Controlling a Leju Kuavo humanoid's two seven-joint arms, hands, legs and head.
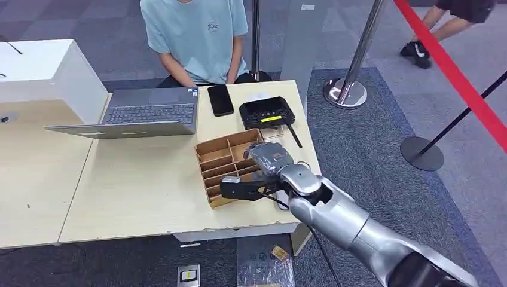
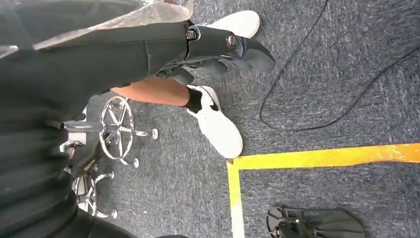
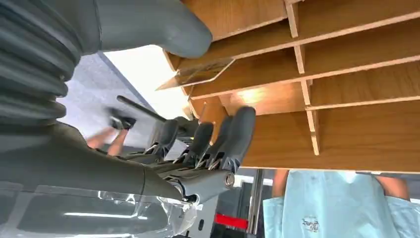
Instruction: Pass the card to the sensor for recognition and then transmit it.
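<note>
A brown wooden divider box [image 1: 222, 161] stands at the table's right front. My right hand [image 1: 263, 170] hovers over its near right part, palm toward the slots. In the right wrist view a thin card [image 3: 198, 74] leans at the edge of one slot of the box [image 3: 346, 134]. The grey thumb [image 3: 163, 29] is just beside the card, and the dark fingers [image 3: 233, 134] are spread apart on its other side, with no grip visible. The black sensor [image 1: 267, 112] with a yellow strip lies behind the box. My left hand [image 2: 223, 47] hangs over the floor, fingers loose, holding nothing.
A laptop [image 1: 143, 113] and a black phone [image 1: 220, 99] lie on the table [image 1: 137, 191], and a person in a light blue shirt [image 1: 194, 36] sits behind it. A white box [image 1: 42, 69] is at the left. Stanchions [image 1: 347, 89] with a red belt [image 1: 454, 72] stand at the right.
</note>
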